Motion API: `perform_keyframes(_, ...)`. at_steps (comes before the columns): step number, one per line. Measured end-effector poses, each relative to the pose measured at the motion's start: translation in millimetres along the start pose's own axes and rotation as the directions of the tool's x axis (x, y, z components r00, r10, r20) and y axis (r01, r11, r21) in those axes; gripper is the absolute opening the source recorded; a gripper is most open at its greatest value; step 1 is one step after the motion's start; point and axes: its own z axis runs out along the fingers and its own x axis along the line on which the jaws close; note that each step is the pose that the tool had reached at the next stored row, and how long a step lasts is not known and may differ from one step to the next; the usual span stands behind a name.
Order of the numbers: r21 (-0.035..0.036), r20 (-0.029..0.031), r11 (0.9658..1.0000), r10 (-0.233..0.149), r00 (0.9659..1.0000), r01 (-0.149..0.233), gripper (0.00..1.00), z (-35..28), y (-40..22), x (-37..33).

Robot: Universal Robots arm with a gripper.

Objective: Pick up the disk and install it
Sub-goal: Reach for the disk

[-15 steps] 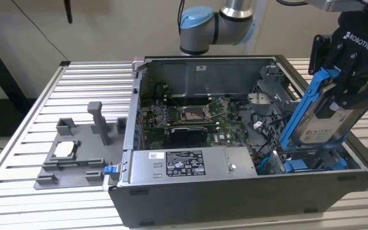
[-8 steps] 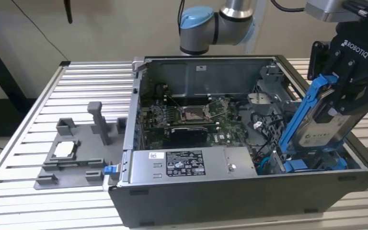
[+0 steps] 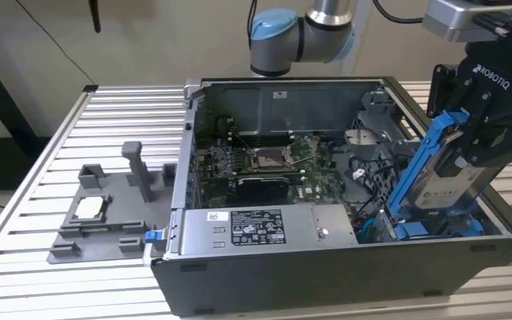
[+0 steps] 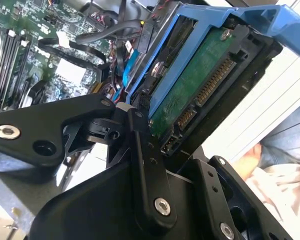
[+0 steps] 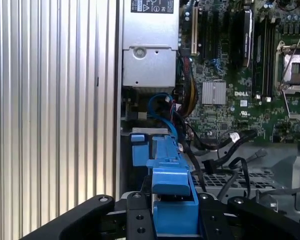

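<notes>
Exterior view: end effector (image 3: 474, 143) pinches the tilted disk (image 3: 452, 167) over the computer case (image 3: 327, 280), toward the edge of the worktop (image 3: 123, 113) on the exterior view's right. Second wrist view: green underside (image 4: 200, 85) (connectors showing) between fingers (image 4: 235, 95). First wrist view: blue carrier (image 5: 167, 170) above cables (image 5: 225, 150).

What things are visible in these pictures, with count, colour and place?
disk: 1, silver, blue frame, tilted over the case's end at the exterior view's right
computer case: 1, dark grey, on the table
metal box: 1, grey, in the case
circuit board: 1, green, inside the case
holder: 1, grey, table, exterior view's left
chip: 1, silver, in the holder
table: 1, silver, underneath
arm: 1, grey-blue, behind the case
end effector: 1, black, shut on the disk
</notes>
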Motion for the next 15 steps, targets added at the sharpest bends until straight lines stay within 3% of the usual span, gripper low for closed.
perform_keyframes(9,0.0,0.0,1.0,0.0,1.0,0.0,0.33,8.5,-0.3,1.0)
perform_keyframes(15,0.0,0.0038,1.0,0.0,1.0,0.0,0.33,17.3,-1.0,0.9)
